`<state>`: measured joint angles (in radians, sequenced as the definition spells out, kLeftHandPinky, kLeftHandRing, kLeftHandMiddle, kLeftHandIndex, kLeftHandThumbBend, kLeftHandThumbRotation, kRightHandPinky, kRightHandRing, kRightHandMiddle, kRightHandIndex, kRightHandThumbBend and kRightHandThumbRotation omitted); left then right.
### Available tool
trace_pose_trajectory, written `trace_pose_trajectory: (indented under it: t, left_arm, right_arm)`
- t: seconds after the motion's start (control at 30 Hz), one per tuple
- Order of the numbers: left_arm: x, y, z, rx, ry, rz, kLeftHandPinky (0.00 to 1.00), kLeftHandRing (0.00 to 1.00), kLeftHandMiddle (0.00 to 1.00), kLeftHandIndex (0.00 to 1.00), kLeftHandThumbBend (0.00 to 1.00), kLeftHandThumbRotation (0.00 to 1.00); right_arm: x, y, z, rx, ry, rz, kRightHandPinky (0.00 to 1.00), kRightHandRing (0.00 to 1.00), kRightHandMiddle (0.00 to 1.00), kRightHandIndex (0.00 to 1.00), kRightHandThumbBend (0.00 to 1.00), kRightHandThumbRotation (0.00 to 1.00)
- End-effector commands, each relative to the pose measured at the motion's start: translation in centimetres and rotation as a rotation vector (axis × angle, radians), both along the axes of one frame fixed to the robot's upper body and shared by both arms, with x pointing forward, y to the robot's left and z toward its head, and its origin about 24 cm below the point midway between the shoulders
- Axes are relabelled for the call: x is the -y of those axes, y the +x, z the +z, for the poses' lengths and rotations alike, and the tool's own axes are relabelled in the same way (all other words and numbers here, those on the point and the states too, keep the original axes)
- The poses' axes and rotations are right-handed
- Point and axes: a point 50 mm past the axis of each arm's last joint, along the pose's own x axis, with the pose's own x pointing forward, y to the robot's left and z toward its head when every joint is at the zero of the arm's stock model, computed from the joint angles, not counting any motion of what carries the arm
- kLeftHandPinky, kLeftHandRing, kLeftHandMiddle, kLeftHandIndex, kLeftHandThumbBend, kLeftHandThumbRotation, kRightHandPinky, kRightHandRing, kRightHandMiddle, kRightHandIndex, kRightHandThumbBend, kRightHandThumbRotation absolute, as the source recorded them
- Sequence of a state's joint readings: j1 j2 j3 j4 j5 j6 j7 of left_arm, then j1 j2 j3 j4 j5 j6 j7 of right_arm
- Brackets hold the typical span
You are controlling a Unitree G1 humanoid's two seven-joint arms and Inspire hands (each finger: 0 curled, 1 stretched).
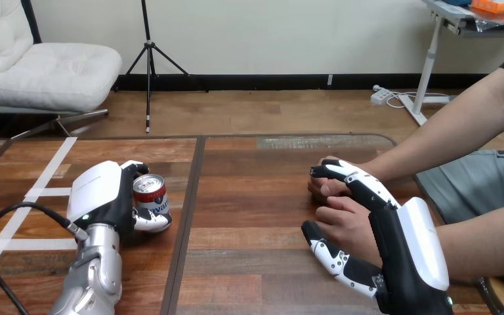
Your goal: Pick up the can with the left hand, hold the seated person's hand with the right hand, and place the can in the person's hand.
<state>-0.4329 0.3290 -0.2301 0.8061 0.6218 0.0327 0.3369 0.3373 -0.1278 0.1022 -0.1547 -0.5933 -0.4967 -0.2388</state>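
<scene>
the brown wooden table (249, 216) lies bare between the red-and-silver drink can (151, 195) at the left and the person's two hands (342, 221) at the right: that middle stretch is open for a pass. the left hand (102, 193) closes round the can from its left, fingers at its far and near sides, leaving the can's right side and top clear. the right hand (400, 243) lies over the person's two hands, blocking them from above; their side facing the can is exposed

- Left robot hand (98, 193), counter's (249, 197) left: black, white back shell.
- Silver forearm (95, 275) at counter's near left edge.
- Right robot hand (410, 246), counter's right: black-and-white fingers (361, 182), white shell.
</scene>
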Motion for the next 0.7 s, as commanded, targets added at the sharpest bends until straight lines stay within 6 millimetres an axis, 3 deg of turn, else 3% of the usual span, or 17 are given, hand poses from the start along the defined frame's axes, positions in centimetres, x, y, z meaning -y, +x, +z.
trace_pose_trajectory:
  t: [0.0,0.67]
  left_arm:
    - [1.35,2.39,2.90,0.118,-0.004,-0.046,0.61,0.72,0.78,0.77,0.78,0.11]
    - [1.28,2.52,2.48,0.111,-0.020,-0.043,0.63,0.72,0.77,0.77,0.76,0.13]
  right_arm:
    - [0.04,0.72,1.89,0.096,-0.008,0.010,0.80,0.85,0.83,0.75,0.47,0.00]
    - [0.10,0.64,1.79,0.092,-0.009,0.007,0.80,0.85,0.83,0.75,0.48,0.00]
